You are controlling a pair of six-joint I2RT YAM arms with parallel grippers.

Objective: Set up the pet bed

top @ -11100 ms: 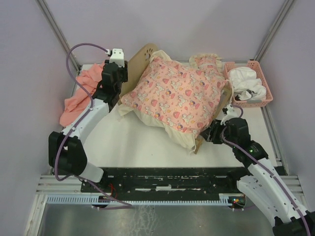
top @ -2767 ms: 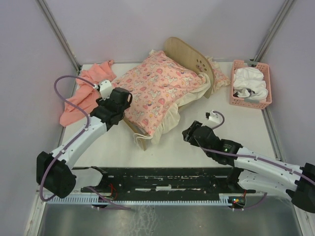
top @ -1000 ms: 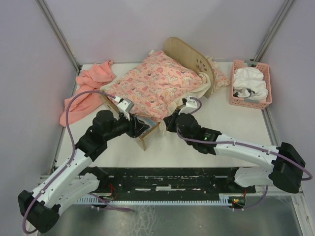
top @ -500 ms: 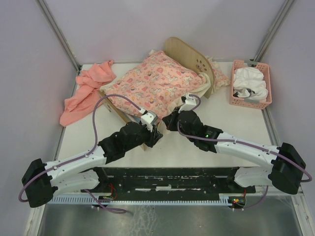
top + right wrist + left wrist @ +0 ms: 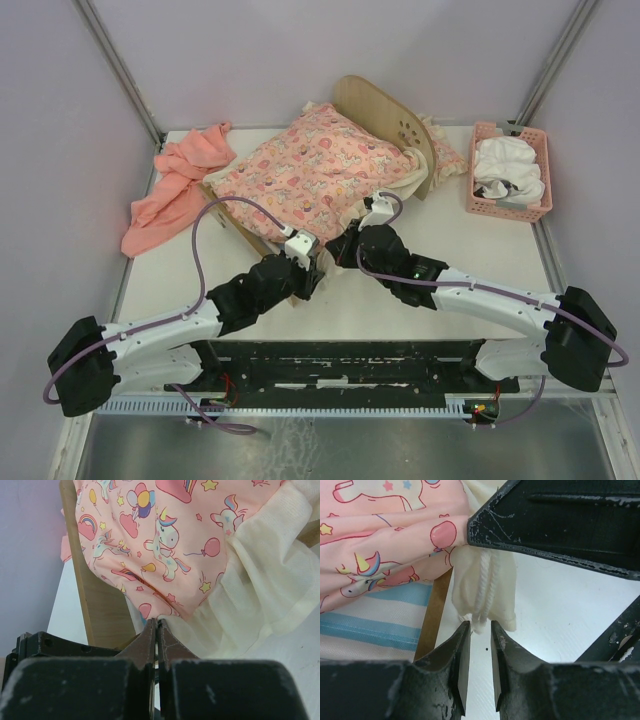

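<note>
The pet bed [image 5: 388,115] stands at the rear centre of the tabletop [image 5: 470,250], with its headboard to the right, covered by a pink unicorn quilt [image 5: 310,175]. The left gripper [image 5: 477,630] is at the near foot corner, jaws narrow with a gap, and the ends of a cream cord [image 5: 482,592] reach its tips. The right gripper [image 5: 156,625] is fully closed, tips against the quilt hem; whether fabric is pinched cannot be told

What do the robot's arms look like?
The left arm and right arm are white tubes with chunky black joints. A thin purple cable loops along each. The left gripper and right gripper have two black fingers, scuffed with pale scratches.
</note>
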